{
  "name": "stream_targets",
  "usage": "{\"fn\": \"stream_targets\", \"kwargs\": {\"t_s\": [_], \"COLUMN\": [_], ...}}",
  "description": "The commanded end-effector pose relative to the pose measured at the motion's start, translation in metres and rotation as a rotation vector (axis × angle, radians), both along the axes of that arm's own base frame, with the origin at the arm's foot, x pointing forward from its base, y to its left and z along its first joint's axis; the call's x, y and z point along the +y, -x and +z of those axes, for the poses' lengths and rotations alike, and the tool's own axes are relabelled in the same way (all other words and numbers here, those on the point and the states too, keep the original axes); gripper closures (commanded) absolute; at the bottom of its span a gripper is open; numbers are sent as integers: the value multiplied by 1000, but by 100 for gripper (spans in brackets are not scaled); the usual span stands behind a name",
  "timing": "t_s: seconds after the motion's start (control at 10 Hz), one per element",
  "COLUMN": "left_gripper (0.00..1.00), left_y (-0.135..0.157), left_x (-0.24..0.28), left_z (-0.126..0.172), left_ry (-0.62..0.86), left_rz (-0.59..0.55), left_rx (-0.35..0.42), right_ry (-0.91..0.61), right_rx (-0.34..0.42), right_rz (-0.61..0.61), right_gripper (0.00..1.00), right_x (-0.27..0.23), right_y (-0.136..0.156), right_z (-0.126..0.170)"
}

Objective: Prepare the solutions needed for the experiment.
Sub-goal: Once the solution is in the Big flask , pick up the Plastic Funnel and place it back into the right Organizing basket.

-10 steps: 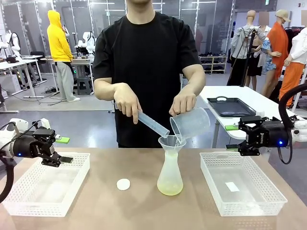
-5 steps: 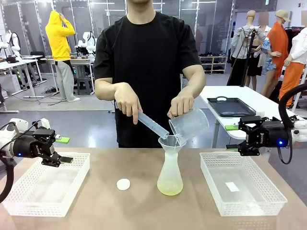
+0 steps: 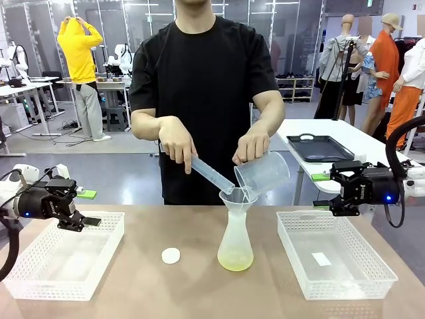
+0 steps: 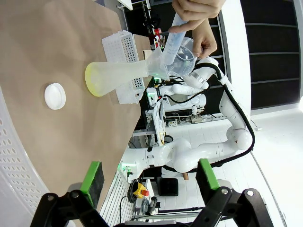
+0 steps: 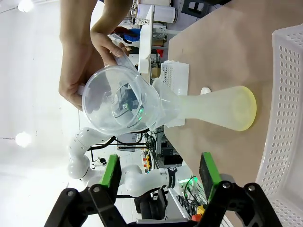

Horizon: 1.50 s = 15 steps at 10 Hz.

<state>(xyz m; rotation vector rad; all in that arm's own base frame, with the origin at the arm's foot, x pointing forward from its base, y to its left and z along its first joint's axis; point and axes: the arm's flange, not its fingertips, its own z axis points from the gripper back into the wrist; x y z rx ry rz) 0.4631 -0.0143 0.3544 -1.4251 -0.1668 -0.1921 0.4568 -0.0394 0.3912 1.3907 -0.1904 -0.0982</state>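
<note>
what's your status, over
Left gripper open, empty. Right gripper open, empty. Pale yellow solution in flask, mid-table. Person tips beaker and cylinder over flask mouth, blocking access.

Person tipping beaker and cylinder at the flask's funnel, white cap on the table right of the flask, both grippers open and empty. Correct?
Not quite: the white cap lies left of the flask, as the front view shows. The rest holds: the person tips the beaker and cylinder at the funnel; the left gripper and right gripper are open and empty.
</note>
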Motion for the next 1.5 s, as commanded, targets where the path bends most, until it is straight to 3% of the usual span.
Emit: {"fn": "stream_targets", "kwargs": {"t_s": [0.0,0.8,1.4], "left_gripper": [0,0,0], "left_y": [-2,-2,-2], "left_x": [-2,-2,-2], "left_z": [1,1,1], "left_ry": [-4,-4,-4], "left_rz": [14,14,14], "left_rx": [-3,-3,-3], "right_ry": [-1,0,601], "right_rx": [1,0,-74], "right_rz": [0,1,82], "right_gripper": [16,16,16], "right_x": [0,0,87], "right_y": [0,0,-15], "right_z": [0,0,62]}}
